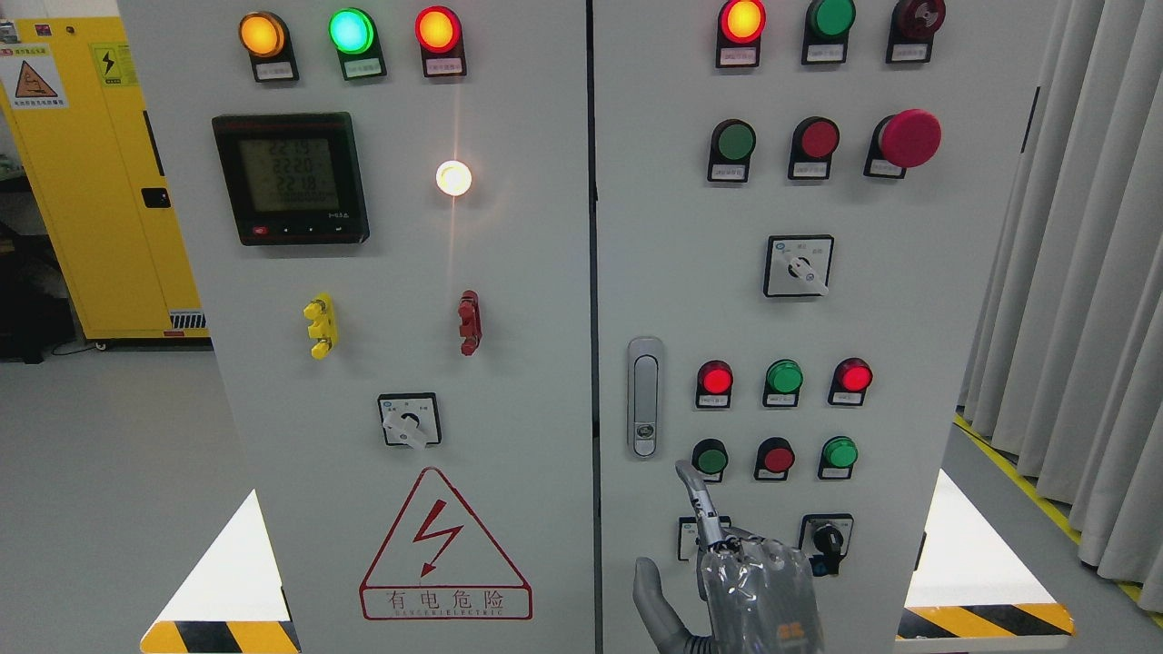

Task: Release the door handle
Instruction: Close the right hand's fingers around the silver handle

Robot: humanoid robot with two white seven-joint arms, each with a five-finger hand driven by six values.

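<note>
Door handle (644, 397) sits flush on the right door's left edge, untouched. Right hand (727, 572), at its 5 o'clock, holds nothing: 1 finger extended, others apparently curled. Handle looks rigid metal, smooth; grip its recessed lever.

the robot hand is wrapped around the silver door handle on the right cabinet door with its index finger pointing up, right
Not quite. In the head view the robot hand is below the silver door handle, apart from it and holding nothing. Its index finger does point up, with the tip just under the handle's lower end, on the right cabinet door.
</note>
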